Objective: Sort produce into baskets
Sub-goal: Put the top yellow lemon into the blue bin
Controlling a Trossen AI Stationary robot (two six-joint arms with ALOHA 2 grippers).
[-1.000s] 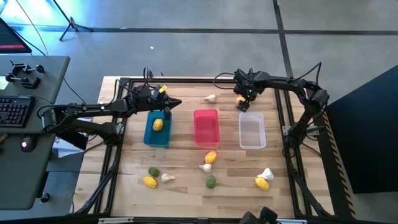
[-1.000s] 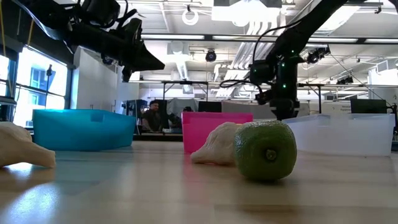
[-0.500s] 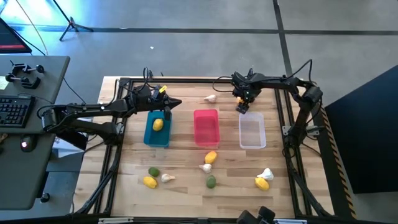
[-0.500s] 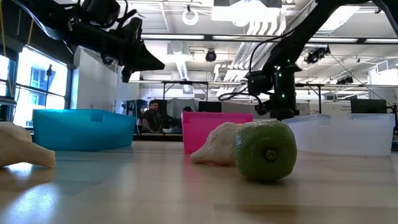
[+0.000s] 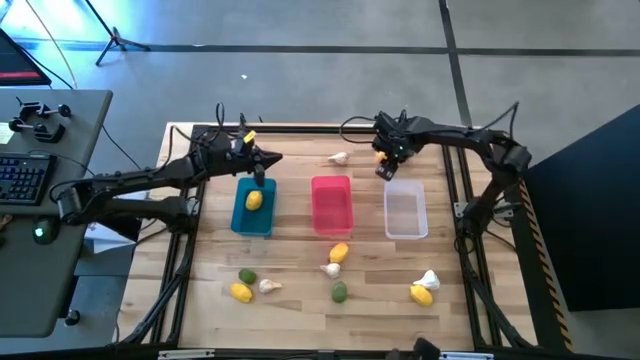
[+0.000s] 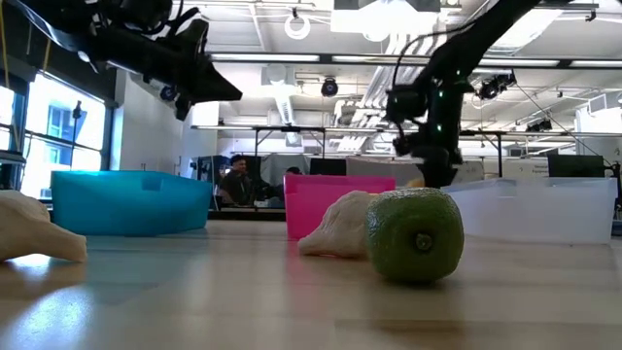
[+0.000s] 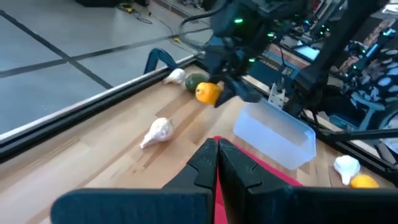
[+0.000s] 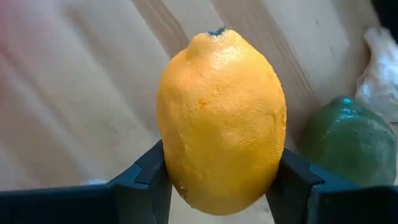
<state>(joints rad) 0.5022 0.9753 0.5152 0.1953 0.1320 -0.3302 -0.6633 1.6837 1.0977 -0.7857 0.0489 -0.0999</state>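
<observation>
Since 1 s ago, both arms have shifted: left gripper [image 5: 262, 160] has drawn back slightly toward the table's far left, and right gripper [image 5: 384, 166] has come off the far edge w/ a lemon [image 8: 221, 121] now pinched between its fingers [image 8: 146, 180].

Right gripper hangs just beyond the far end of the translucent white basket [image 5: 405, 212], near the table's far side. Its wrist view shows the lemon upright, stem end up, squeezed from both sides. Beside it on the wood: a green fruit [image 8: 348, 140] and part of a white garlic bulb [image 8: 380, 62].

Left gripper is clenched, nothing in it, tips pressed together, hovering over the far end of the blue basket [image 5: 252, 210]. One lemon [image 5: 254, 200] lies inside that basket.

Pink-red basket [image 5: 331, 205] sits between the blue and white ones. A garlic bulb [image 5: 338, 158] lies on the far side, left of the right gripper.

Near side of the wooden table [image 5: 300, 260], left to right: green fruit, lemon & garlic in a cluster [image 5: 248, 284]; lemon, garlic & green fruit [image 5: 337, 270] in the middle; garlic touching a lemon [image 5: 423, 288] at right.

Low view: a green fruit [image 6: 415, 234] close up w/ garlic behind it.
</observation>
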